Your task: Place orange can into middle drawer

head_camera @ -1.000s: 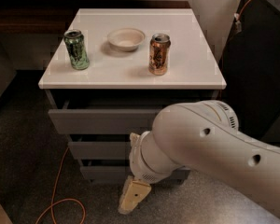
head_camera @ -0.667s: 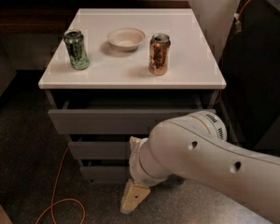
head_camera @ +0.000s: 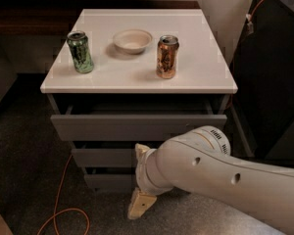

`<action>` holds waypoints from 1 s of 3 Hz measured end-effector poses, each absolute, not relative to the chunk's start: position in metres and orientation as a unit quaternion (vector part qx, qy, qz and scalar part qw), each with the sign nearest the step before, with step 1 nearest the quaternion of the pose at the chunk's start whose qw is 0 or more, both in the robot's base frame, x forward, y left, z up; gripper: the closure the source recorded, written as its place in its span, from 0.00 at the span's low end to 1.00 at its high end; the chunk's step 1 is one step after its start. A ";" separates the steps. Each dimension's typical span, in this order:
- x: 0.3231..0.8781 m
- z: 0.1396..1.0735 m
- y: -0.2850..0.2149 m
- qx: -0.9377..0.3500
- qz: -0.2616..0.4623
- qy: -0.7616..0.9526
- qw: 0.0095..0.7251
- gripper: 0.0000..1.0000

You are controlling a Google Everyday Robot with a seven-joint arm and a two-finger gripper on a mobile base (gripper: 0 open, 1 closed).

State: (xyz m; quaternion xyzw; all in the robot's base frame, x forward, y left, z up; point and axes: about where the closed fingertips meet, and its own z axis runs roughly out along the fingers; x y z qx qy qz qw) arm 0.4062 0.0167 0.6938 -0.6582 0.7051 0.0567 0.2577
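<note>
The orange can (head_camera: 167, 57) stands upright on the white cabinet top (head_camera: 206, 77), right of centre. The middle drawer (head_camera: 104, 157) shows as a dark grey front under the top drawer; its right part is hidden by my arm. My gripper (head_camera: 140, 177) is low in front of the cabinet, at the middle and lowest drawer fronts, far below the can. Its two beige fingers (head_camera: 139, 204) stand apart with nothing held between them.
A green can (head_camera: 80, 52) stands at the top's left and a shallow white bowl (head_camera: 133, 40) at the back middle. The top drawer (head_camera: 137, 127) is pulled out a little. An orange cable (head_camera: 63, 199) lies on the floor at the left. A dark unit (head_camera: 274, 82) stands at the right.
The bulk of my arm has dropped lower and to the left, uncovering more of the top drawer front. The gripper has stayed almost in place. The cans and bowl have not moved.
</note>
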 end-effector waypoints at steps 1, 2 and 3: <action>0.410 0.678 0.016 -0.661 0.061 0.706 0.248 0.00; 0.426 0.645 0.011 -0.659 0.068 0.707 0.248 0.00; 0.448 0.605 0.010 -0.656 0.074 0.705 0.259 0.00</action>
